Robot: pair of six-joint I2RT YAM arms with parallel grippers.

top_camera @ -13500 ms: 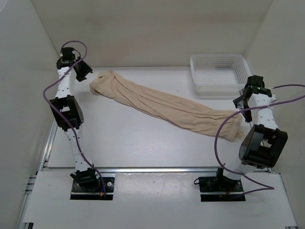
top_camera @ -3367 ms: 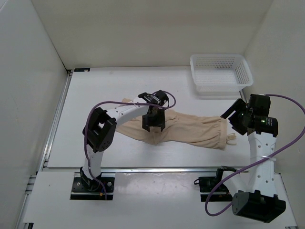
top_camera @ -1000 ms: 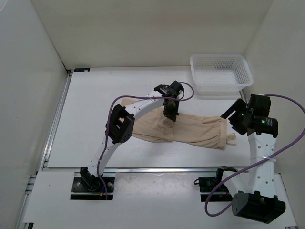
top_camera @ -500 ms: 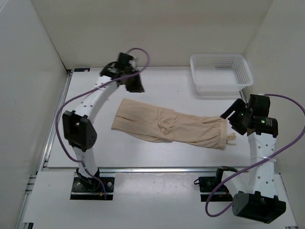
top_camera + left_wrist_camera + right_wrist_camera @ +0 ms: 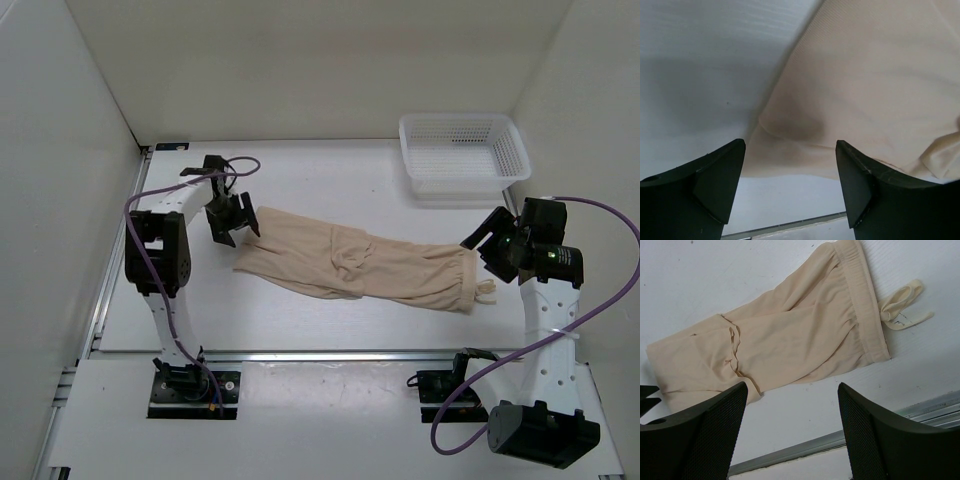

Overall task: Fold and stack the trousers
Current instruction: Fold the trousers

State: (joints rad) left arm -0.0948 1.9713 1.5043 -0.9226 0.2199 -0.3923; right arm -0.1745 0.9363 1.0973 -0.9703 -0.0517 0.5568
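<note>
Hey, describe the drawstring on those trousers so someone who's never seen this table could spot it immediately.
On the white table, the beige cloth trousers lie across the middle. Follow them to the gathered waistband at the end nearest the right arm. The drawstring is the thin looped beige cord lying on bare table just past it, the only narrow strand.

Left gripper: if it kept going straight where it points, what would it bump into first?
Probably the trousers: the open left gripper points down at their edge, with the table right beside it. How far off is unclear.
</note>
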